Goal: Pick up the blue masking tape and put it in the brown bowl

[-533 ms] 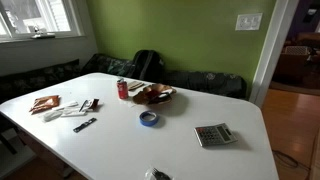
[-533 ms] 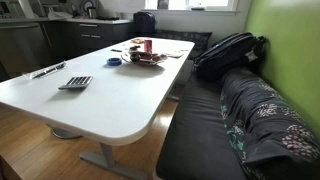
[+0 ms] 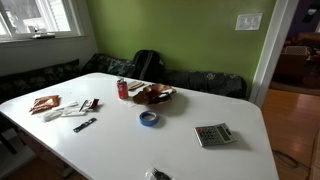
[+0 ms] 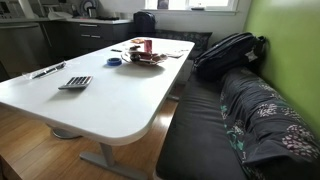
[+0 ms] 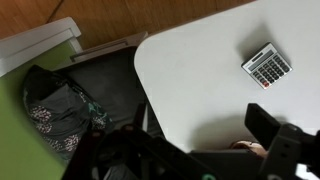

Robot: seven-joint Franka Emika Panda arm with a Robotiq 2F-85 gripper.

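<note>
The blue masking tape (image 3: pixel 148 118) lies flat on the white table (image 3: pixel 190 155), a little in front of the brown bowl (image 3: pixel 155 95). Both also show far off in an exterior view, the tape (image 4: pixel 113 61) beside the bowl (image 4: pixel 145 58). The arm does not show in either exterior view. In the wrist view my gripper (image 5: pixel 195 152) is high above the table's rounded end, with its dark fingers wide apart and nothing between them. The tape is out of the wrist view. A small brownish shape (image 5: pixel 245 147) peeks out by the right finger; I cannot tell what it is.
A red soda can (image 3: pixel 123 89) stands next to the bowl. A calculator (image 3: pixel 213 135) (image 5: pixel 267 66) lies near the table end. Packets and tools (image 3: pixel 62 107) lie at one side, and a dark pen (image 4: pixel 47 71) near the edge. A bench with a backpack (image 4: pixel 228 52) runs along the green wall.
</note>
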